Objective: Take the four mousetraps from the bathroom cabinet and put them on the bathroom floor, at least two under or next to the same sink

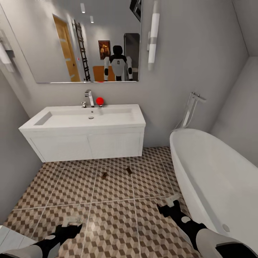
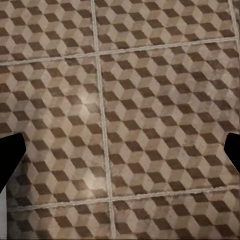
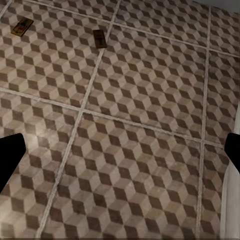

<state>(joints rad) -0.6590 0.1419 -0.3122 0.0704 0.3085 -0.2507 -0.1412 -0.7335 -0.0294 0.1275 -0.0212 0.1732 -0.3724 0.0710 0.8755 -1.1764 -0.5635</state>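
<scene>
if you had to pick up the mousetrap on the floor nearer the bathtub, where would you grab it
Probably from straight above, gripper closing across the short width of the mousetrap on its long wooden edges. It lies flat on the bathroom floor, so no side approach gets under it.

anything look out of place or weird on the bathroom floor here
Two small flat brown wooden mousetraps lie loose on the cube-patterned tiled floor in front of the white wall-hung sink unit, each turned at a different angle to the grout lines. Nothing looks spilled or broken. A small red round object sits by the chrome tap.
</scene>
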